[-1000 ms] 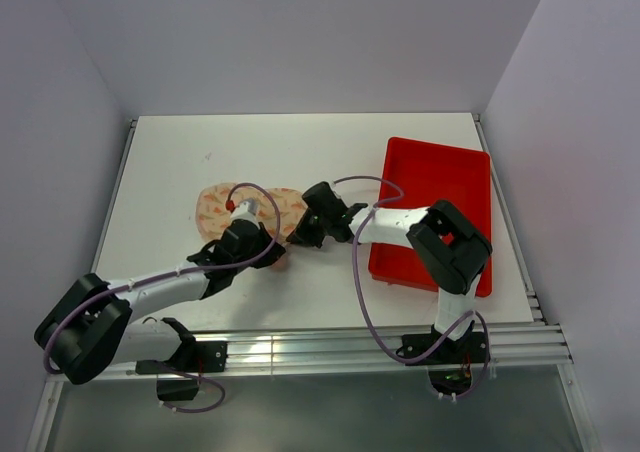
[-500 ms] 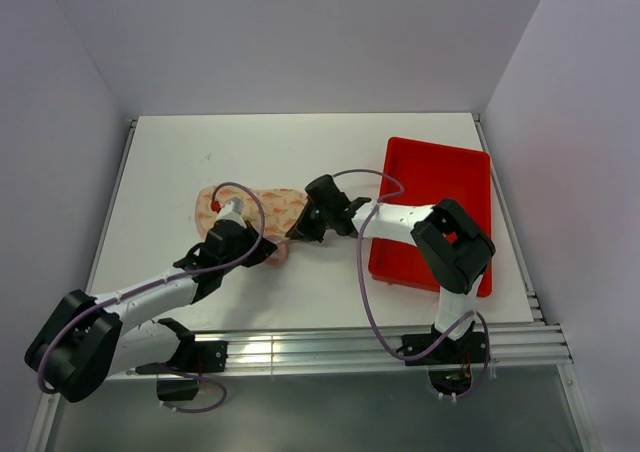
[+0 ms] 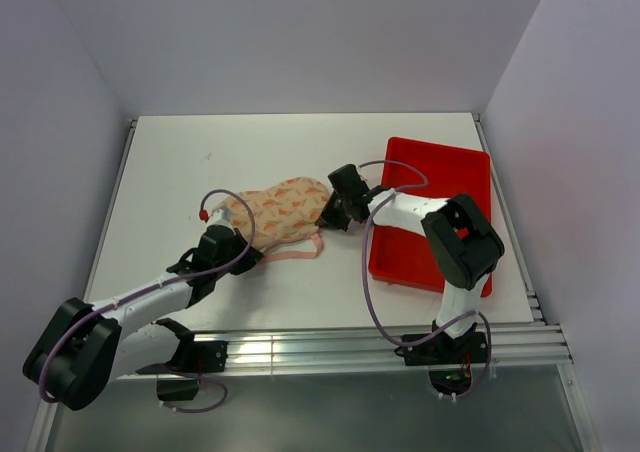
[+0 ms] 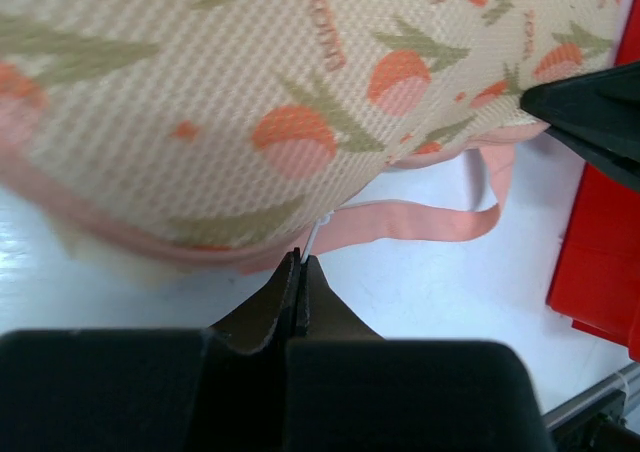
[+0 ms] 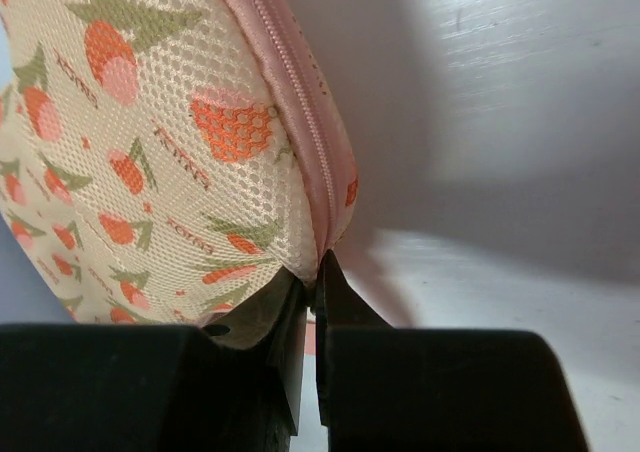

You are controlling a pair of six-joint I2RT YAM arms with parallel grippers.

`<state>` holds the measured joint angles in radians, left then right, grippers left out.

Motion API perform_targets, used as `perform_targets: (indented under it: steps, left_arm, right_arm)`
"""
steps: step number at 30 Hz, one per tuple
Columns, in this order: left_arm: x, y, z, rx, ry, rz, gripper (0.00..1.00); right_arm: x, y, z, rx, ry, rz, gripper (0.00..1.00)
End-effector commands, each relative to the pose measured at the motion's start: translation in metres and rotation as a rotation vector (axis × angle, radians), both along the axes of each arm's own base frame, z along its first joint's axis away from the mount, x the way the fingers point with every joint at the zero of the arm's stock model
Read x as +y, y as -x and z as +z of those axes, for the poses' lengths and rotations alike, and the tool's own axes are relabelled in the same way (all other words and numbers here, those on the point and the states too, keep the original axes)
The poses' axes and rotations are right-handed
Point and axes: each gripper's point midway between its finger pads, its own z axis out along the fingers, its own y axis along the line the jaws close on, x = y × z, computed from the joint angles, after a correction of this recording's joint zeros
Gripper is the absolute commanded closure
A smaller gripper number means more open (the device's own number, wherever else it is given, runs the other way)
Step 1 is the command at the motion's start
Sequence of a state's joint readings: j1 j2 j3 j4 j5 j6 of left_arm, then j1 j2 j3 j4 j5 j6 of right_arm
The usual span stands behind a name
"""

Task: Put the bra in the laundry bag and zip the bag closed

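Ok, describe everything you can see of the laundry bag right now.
The laundry bag is a peanut-shaped cream mesh case with orange-red fruit print and a pink zipper edge that looks closed. It lies on the white table, pink loop trailing nearer. The right claw pinches its zipper seam; the left claw pinches a thin white cord at its near edge.

left arm (image 3: pixel 150 292) stretched low, forward-right, jaws pinched together | right arm (image 3: pixel 415 210) folded leftward, jaws pinched together

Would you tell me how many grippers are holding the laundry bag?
2. The left gripper holds the laundry bag by a thin white cord at its near left edge; the right gripper clamps its zipper seam at the right end.
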<state>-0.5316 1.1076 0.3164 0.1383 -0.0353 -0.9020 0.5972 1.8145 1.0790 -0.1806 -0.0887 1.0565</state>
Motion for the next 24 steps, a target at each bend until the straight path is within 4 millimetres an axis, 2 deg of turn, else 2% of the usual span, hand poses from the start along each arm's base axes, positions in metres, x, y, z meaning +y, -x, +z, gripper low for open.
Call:
perform_targets:
  steps: [1, 4, 10, 12, 13, 14, 15, 16, 17, 18, 19, 20, 21, 24]
  left_arm:
    - [0.017, 0.003, -0.009, 0.018, -0.055, 0.042, 1.00]
    - [0.025, 0.003, -0.011, 0.024, -0.055, 0.081, 1.00]
    - [0.039, 0.002, -0.003, 0.014, -0.049, 0.167, 1.00]
    - [0.044, 0.007, -0.001, 0.023, -0.059, 0.181, 1.00]
    - [0.044, 0.007, 0.001, 0.018, -0.056, 0.181, 1.00]
    - [0.044, 0.008, 0.005, 0.008, -0.049, 0.178, 1.00]
    - [0.044, 0.009, 0.006, 0.013, -0.047, 0.176, 1.00]
    - [0.042, 0.010, 0.007, 0.013, -0.038, 0.168, 1.00]
    - [0.042, 0.011, 0.010, 0.006, -0.031, 0.164, 1.00]
    - [0.041, 0.011, 0.009, 0.006, -0.029, 0.161, 1.00]
    - [0.039, 0.012, 0.010, 0.004, -0.019, 0.154, 1.00]
    - [0.038, 0.012, 0.010, 0.005, -0.012, 0.149, 1.00]
    - [0.036, 0.013, 0.010, 0.004, -0.005, 0.140, 1.00]
    - [0.025, 0.010, 0.011, 0.001, 0.033, 0.107, 1.00]
  right_arm:
    - [-0.017, -0.017, 0.017, -0.085, 0.061, -0.031, 1.00]
    - [-0.021, -0.018, 0.013, -0.074, 0.099, -0.005, 1.00]
    - [-0.040, -0.043, 0.024, -0.112, 0.191, -0.015, 1.00]
    - [-0.039, -0.058, 0.036, -0.136, 0.205, -0.009, 1.00]
    - [-0.033, -0.072, 0.055, -0.185, 0.202, 0.010, 0.99]
    - [-0.034, -0.072, 0.049, -0.153, 0.237, 0.031, 0.99]
    - [-0.032, -0.079, 0.055, -0.161, 0.251, 0.038, 0.99]
    - [-0.025, -0.094, 0.076, -0.210, 0.248, 0.059, 0.99]
    - [-0.025, -0.093, 0.065, -0.171, 0.279, 0.082, 0.97]
    - [-0.020, -0.097, 0.070, -0.176, 0.275, 0.103, 0.96]
    - [-0.015, -0.106, 0.084, -0.204, 0.269, 0.114, 0.93]
    - [-0.014, -0.106, 0.077, -0.182, 0.280, 0.127, 0.89]
    - [-0.011, -0.106, 0.081, -0.185, 0.274, 0.139, 0.84]
    - [-0.006, -0.100, 0.097, -0.216, 0.269, 0.143, 0.52]
